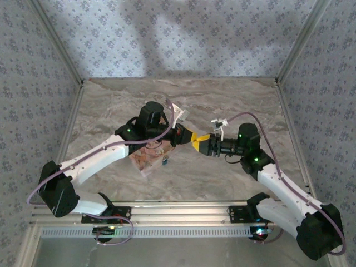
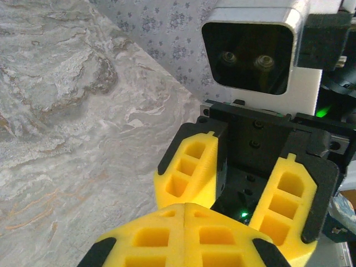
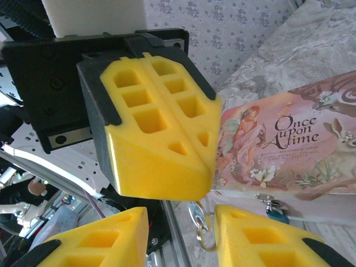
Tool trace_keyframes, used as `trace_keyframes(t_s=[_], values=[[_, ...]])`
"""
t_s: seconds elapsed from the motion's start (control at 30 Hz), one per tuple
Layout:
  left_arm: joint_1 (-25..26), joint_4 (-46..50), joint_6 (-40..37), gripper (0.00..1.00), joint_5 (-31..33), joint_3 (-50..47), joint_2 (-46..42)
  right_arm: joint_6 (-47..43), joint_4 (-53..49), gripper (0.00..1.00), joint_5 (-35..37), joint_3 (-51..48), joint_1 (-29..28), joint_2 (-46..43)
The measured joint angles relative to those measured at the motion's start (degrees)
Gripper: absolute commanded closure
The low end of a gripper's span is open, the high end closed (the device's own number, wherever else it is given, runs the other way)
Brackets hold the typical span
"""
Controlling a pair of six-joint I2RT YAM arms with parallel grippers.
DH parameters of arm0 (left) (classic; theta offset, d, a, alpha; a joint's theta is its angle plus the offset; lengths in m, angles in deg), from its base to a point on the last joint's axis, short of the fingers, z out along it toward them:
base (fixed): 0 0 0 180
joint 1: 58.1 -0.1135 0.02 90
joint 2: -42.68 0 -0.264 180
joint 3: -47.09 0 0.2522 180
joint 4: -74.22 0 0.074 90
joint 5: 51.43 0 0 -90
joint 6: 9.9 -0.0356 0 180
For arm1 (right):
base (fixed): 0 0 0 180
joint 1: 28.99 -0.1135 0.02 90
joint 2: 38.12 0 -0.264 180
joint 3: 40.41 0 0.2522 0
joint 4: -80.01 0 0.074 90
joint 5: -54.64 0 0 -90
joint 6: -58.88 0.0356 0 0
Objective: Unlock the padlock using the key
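My left gripper is held above the table, its yellow fingers pressed shut. In the right wrist view its tip pinches a silver key, whose ring dangles below. My right gripper faces it tip to tip and stands open, with the key and ring hanging between its fingers. The padlock, a tiny blue body with a silver shackle, hangs from the clasp on the pink box's front side, partly hidden behind my right finger.
A pink picture box reading "Once Upon A Time" lies on the marble table under the left arm. Patterned walls close in three sides. A metal rail runs along the near edge.
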Motion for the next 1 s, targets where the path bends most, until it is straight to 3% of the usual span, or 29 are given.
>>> trace_keyframes(t_s=[0.6,1.0], values=[[0.0,0.02,0.0,1.0,0.02,0.0,0.04,-1.36,-2.51,0.71,1.4,0.04,-0.55,-0.96],[0.0,0.09,-0.02,1.0,0.02,0.0,0.04,-1.4,-4.17,0.97,4.07,0.02,-0.52,-1.31]])
